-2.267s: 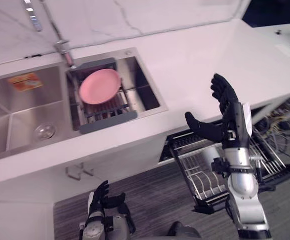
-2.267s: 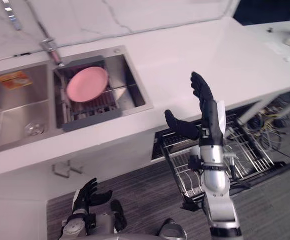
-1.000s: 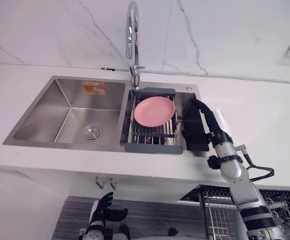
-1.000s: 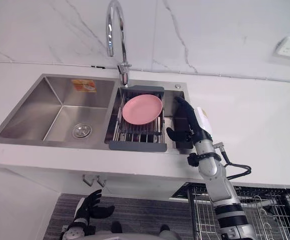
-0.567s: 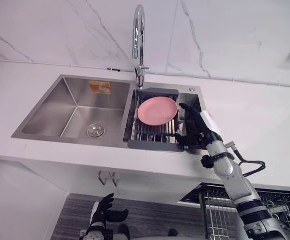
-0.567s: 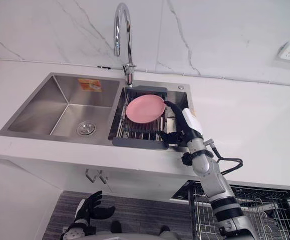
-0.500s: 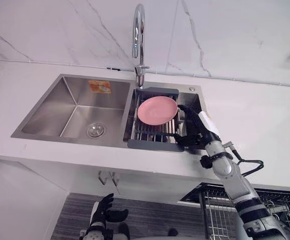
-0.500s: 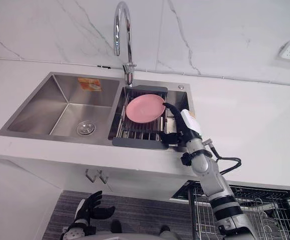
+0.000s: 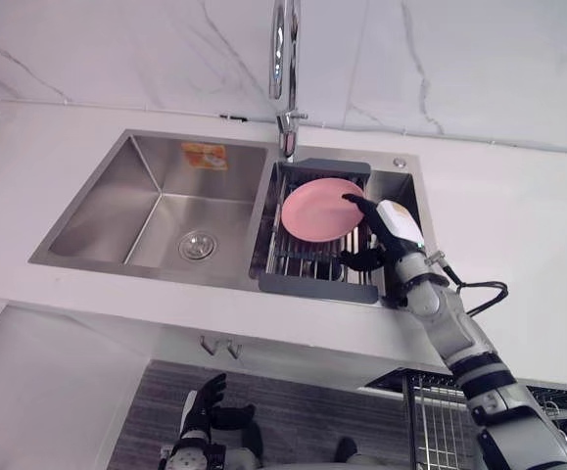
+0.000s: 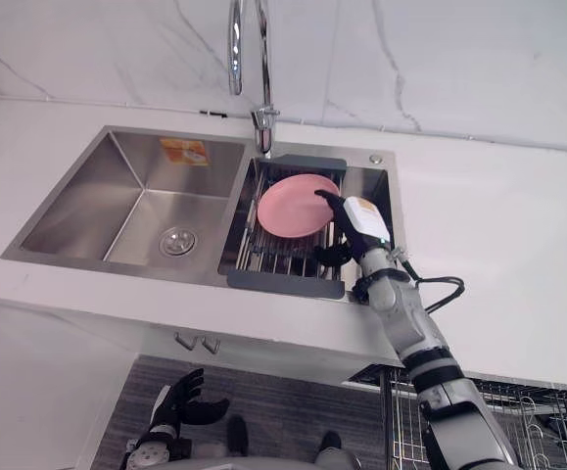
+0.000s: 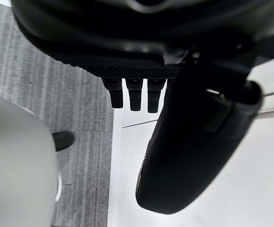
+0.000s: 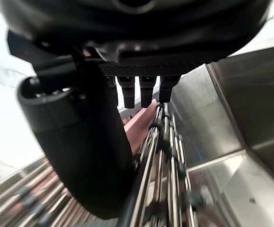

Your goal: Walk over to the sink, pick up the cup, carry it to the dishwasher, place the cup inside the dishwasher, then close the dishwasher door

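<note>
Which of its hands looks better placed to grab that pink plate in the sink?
The right robot hand: it is open at the pink plate's edge, above the grey rack in the sink. The left robot hand hangs low, below the counter, over the floor.

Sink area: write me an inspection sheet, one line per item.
Surface: white counter; steel sink with two basins; sticker on the left basin's back wall.
Job's things: pink plate lies on the rack in the right basin; dishwasher rack out below the counter.
Clutter: nothing seen.
Hands: right hand open, fingers straight at the plate's right edge, contact unclear; left hand open, low over the floor.
Cables: black cable loops off the right arm near the wrist.
Surroundings: faucet behind the sink; marble wall.
</note>
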Robot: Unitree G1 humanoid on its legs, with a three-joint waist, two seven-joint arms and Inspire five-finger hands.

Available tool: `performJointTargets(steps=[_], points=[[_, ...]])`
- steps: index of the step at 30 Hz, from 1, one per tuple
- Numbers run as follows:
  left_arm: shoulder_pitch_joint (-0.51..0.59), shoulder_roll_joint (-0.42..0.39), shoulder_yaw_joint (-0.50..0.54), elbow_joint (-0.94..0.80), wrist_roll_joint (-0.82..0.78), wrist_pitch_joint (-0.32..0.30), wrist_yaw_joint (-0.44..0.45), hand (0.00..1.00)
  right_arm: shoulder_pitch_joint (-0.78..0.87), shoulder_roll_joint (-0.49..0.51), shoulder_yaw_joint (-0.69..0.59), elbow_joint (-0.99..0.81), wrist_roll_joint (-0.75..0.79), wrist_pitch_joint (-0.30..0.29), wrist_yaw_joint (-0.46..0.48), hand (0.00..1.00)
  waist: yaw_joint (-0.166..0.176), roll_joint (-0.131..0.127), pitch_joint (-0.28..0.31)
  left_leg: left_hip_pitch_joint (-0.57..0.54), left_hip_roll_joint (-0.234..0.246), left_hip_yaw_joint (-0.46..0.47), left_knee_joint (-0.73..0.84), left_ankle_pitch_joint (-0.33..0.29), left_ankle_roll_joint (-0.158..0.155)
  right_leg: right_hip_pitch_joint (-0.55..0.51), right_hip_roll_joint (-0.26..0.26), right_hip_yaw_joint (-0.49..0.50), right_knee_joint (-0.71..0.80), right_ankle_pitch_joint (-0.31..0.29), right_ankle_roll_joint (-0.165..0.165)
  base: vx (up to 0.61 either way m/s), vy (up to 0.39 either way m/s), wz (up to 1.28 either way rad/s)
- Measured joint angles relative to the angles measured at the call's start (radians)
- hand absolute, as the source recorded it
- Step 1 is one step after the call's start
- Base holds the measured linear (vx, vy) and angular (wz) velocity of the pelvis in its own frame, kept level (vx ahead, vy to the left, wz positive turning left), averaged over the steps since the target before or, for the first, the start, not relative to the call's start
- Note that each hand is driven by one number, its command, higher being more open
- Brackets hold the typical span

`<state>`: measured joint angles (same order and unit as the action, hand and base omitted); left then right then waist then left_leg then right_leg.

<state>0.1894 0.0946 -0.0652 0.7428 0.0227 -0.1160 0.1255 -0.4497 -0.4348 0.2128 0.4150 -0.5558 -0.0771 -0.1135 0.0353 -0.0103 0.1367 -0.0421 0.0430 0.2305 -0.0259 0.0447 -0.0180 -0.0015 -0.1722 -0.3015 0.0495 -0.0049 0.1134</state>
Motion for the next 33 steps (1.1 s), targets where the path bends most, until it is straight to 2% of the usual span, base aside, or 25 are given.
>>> performJointTargets(steps=[7,8,13,20,28,33], points=[[-0.037,-0.012,0.038,-0.001,-0.025,-0.002,0.006,0.90,-0.194,-0.005,0.012,0.127,-0.069,0.055,-0.029,0.90,0.032,0.005,0.070,-0.069,0.016,-0.008,0.076,-0.020,0.012,-0.026,0.008,-0.015,0.004,0.005,-0.007,-0.03,-0.008,0.07],[-0.040,-0.012,0.039,-0.001,-0.025,-0.002,0.009,0.90,-0.221,-0.005,0.016,0.150,-0.078,0.060,-0.031,0.30,0.035,0.005,0.073,-0.081,0.019,-0.010,0.086,-0.025,0.012,-0.033,0.010,-0.016,0.004,0.006,-0.009,0.00,0.000,0.00],[-0.053,-0.011,0.041,-0.001,-0.036,-0.003,0.031,0.90,-0.284,-0.006,0.042,0.188,-0.156,0.063,-0.055,0.30,0.035,0.011,0.098,-0.107,0.034,-0.009,0.130,-0.045,0.010,-0.041,0.020,-0.012,0.004,0.008,-0.014,-0.02,-0.010,-0.04],[-0.056,-0.012,0.039,-0.001,-0.043,-0.003,0.038,0.90,-0.340,-0.019,0.037,0.188,-0.180,0.074,-0.119,0.30,0.036,0.013,0.105,-0.122,0.043,-0.004,0.136,-0.044,0.009,-0.054,0.027,-0.009,0.003,0.007,-0.021,-0.02,-0.005,-0.01],[-0.055,-0.015,0.037,0.000,-0.040,-0.002,0.038,0.90,-0.156,-0.033,-0.004,-0.070,-0.190,0.058,-0.143,0.30,0.033,0.012,0.105,-0.078,0.043,0.002,0.135,-0.044,0.009,-0.015,0.026,-0.004,0.004,0.007,-0.020,0.05,-0.006,-0.02],[-0.052,-0.016,0.036,0.006,-0.032,-0.001,0.028,0.90,-0.014,-0.031,-0.099,-0.301,-0.187,0.030,-0.169,0.30,0.027,0.012,0.104,-0.021,0.042,0.026,0.116,-0.048,0.004,0.021,0.025,0.015,0.004,0.006,-0.019,0.02,0.006,-0.11]])
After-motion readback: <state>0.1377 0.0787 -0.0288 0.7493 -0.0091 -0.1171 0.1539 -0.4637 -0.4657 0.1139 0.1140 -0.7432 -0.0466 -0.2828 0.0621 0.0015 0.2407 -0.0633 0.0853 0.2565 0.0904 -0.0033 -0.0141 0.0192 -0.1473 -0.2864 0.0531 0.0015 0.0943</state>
